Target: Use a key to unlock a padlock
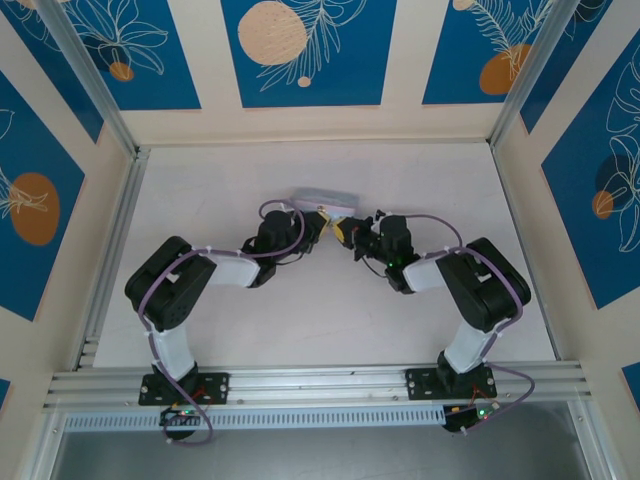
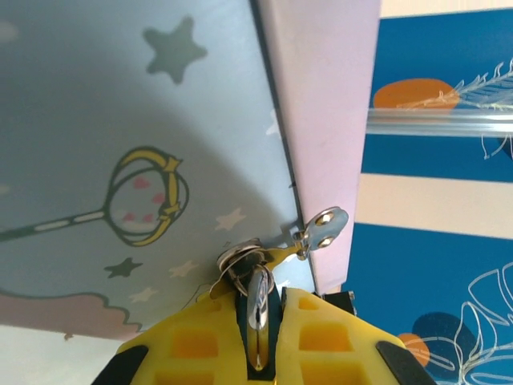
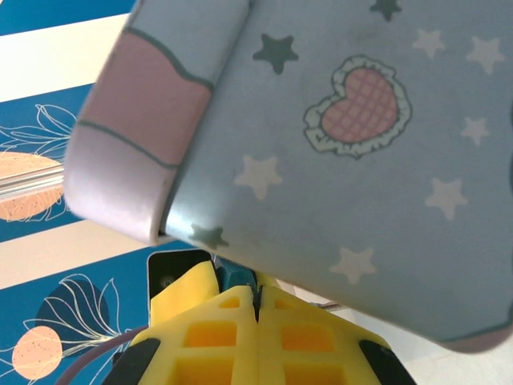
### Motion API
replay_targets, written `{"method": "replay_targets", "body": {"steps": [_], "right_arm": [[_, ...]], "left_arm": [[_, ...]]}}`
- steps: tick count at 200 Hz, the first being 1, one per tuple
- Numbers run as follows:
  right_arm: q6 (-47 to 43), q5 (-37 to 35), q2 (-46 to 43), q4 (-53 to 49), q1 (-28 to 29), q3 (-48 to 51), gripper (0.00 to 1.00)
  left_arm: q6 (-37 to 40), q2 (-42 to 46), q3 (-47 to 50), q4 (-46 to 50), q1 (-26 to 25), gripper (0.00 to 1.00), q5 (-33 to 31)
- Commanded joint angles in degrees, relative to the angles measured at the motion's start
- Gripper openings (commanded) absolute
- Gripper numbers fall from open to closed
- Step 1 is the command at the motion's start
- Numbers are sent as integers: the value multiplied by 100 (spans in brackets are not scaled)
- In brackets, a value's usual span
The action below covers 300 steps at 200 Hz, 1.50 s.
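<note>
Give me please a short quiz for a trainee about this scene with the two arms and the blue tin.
1. True or false: the left gripper pinches a silver key.
2. Which print is on the tin in the right wrist view? A) heart B) fish C) car
3. Fill in: the yellow fingers of the right gripper are pressed ____.
Key: 1 false; 2 A; 3 together.
</note>
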State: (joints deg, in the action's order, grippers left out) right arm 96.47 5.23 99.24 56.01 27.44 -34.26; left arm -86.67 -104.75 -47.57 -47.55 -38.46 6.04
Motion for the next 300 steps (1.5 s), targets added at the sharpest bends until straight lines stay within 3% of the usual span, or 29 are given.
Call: {"method": "replay_targets", "body": {"steps": [1, 57, 89, 127, 193, 232, 253, 300], "right_arm": [[38, 413, 280, 68, 488, -497, 0], [92, 386, 347, 232, 308, -188, 0], [-51, 486, 142, 218, 92, 94, 16], [-445, 877, -290, -274, -159, 298, 47], [-1830, 1210, -1747, -2571, -526, 604, 67], [-3716, 729, -2457, -5286, -456, -208, 68], [-4894, 127, -2576, -6382, -328, -626, 61], [-6797, -824, -2326, -7065, 13, -1115, 44]], "left_arm": [[-32, -48, -369, -620, -329, 0, 818], [59, -203, -24, -738, -405, 0, 686], [151, -269, 141, -736, -404, 0, 462], [255, -404, 151, -723, -385, 0, 323], [406, -554, 156, -663, -347, 0, 379], [493, -566, 169, -565, -322, 0, 457], [520, -534, 154, -451, -315, 0, 489], [528, -469, -31, 7, -312, 0, 672]]}}
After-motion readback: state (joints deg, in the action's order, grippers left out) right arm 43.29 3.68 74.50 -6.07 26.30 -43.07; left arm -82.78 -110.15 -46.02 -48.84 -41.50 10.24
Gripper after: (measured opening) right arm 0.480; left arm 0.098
